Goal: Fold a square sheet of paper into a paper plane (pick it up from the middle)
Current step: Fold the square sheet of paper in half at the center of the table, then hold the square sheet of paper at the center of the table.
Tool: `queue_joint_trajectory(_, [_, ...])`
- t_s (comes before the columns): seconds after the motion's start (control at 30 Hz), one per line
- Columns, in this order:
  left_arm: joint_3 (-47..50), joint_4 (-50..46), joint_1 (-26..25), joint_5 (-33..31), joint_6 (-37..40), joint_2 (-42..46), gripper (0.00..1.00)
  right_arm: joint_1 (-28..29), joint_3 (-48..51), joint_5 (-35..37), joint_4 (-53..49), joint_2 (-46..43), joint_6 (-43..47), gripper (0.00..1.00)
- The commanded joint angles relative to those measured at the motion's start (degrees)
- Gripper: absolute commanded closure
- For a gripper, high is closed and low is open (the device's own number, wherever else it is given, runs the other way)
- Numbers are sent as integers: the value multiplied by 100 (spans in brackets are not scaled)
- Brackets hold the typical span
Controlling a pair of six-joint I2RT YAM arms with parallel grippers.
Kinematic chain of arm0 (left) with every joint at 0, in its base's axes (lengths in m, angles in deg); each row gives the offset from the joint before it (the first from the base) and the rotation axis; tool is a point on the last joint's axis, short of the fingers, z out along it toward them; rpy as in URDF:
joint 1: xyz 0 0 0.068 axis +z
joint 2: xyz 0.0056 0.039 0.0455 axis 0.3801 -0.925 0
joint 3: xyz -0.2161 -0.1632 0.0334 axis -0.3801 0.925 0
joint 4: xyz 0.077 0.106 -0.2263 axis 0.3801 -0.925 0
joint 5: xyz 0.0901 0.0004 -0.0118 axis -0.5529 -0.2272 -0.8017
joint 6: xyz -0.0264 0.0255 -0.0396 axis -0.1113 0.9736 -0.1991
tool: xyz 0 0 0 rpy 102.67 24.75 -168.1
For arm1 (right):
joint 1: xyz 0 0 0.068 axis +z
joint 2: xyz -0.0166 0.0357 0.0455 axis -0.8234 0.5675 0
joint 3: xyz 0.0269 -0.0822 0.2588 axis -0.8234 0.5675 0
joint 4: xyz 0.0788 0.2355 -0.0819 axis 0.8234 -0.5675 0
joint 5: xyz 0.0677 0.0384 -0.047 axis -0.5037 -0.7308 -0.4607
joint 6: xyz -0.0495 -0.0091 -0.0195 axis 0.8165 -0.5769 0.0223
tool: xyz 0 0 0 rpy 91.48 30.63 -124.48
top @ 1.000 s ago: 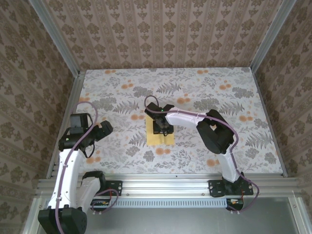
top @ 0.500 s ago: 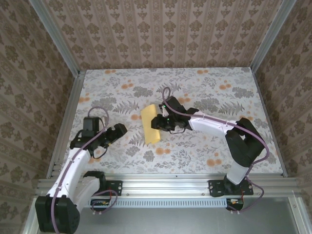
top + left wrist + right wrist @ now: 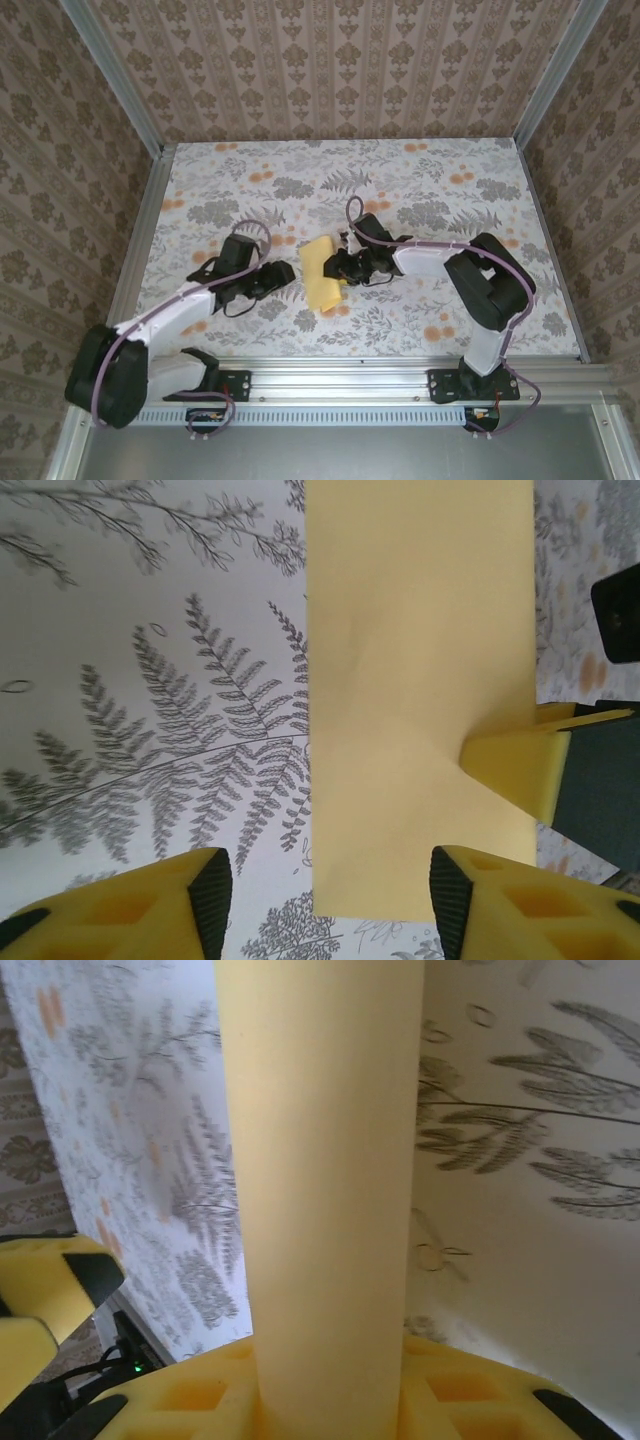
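Fern-and-flower print table, wallpapered walls on three sides.

Top view: left arm lies low, stretched out to the right, with the left gripper near the sheet's left edge. Right arm is bent at the elbow, forearm reaching left. The right gripper is clamped on the square sheet of paper, which sits near table centre, raised off the print and tilted. Half a second ago the left gripper was further left, well apart from the sheet; now it is close. The sheet has shifted slightly toward the near edge. A second ago it lay flat under the right gripper. Orange flowers are printed by the sheet's near end, and a purple cable loops over the right wrist.

Left wrist view: left fingers are spread at the bottom with fern print between them, gripping nothing. The sheet runs up the middle as a tall pale strip. One yellow finger of the right gripper presses on its right edge.

Right wrist view: the sheet rises as a bowed strip straight out of the right gripper's pads, blocking the table behind it. The left gripper's yellow finger is at lower left, apart from the sheet.
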Motion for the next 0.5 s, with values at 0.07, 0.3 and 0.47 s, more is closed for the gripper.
queue_joint_trajectory(0.07, [-762, 685, -488, -302, -34, -946, 60, -108, 236, -313, 333, 225, -144, 68])
queue_joint_trajectory(0.3, [-1479, 302, -764, -752, 177, -1961, 76, -156, 327, -305, 264, 177, -96, 66])
queue_joint_trajectory(0.47, [-1617, 300, -781, -728, 177, -2371, 86, -165, 353, -282, 191, 137, -75, 65])
